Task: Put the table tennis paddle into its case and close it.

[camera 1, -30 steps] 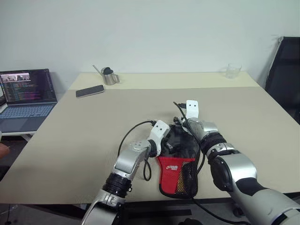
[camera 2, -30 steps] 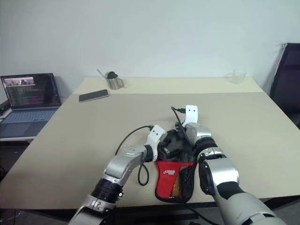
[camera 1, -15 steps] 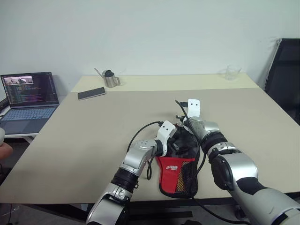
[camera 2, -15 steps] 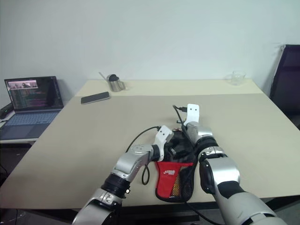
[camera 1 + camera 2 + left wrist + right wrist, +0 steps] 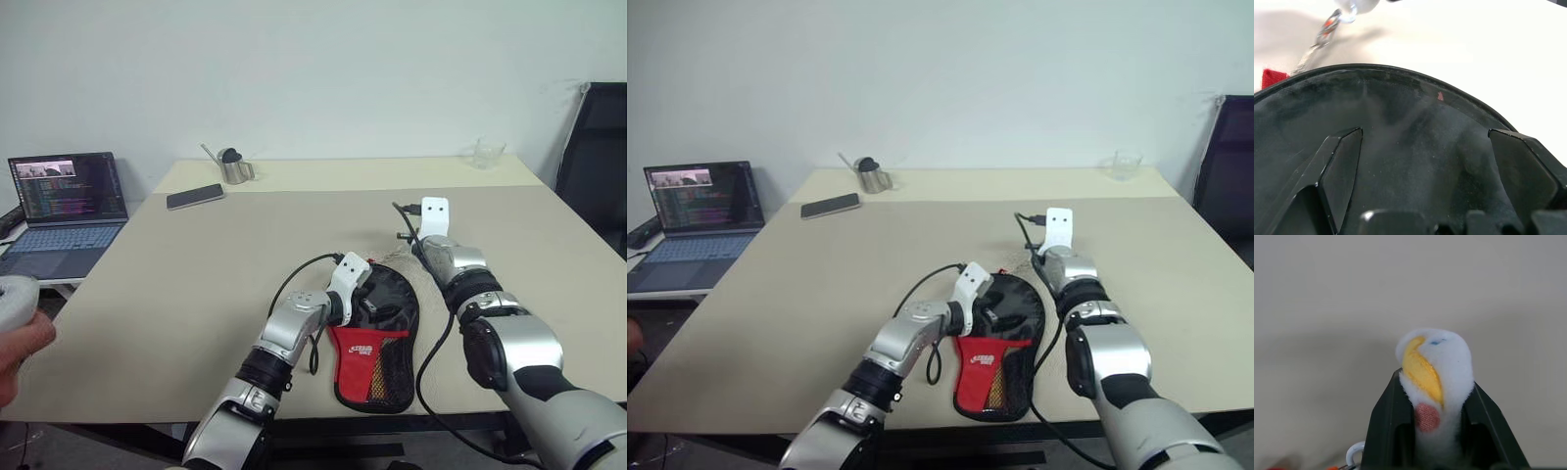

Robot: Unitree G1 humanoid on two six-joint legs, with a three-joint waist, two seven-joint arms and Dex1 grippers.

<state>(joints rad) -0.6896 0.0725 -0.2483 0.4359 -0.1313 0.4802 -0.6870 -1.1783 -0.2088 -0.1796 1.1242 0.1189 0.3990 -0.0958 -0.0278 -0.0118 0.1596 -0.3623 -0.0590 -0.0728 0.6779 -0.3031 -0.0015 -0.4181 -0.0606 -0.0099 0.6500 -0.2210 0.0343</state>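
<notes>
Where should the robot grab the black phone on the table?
Probably by the phone's two long edges, coming down from above. It lies flat on the table, so only its thin sides give the fingers something to squeeze.

Both forearms are clad in brushed silver metal shells, rounded and segmented; each is broken by a black ribbed band near the wrist and by black joint sections further back; the right arm (image 5: 509, 357) is seen as the bulkier, with a glossy black elbow segment. A white angular bracket, marked by two small dark holes, is mounted above each wrist (image 5: 434, 217); a black cable is looped from the left arm (image 5: 289, 333) in an arc, and another is trailed along the right forearm. The left fingers (image 5: 1339, 171) are shown as matte black, faceted wedges with bevelled edges; the right fingers (image 5: 1383, 431) are likewise black and tapered.
</notes>
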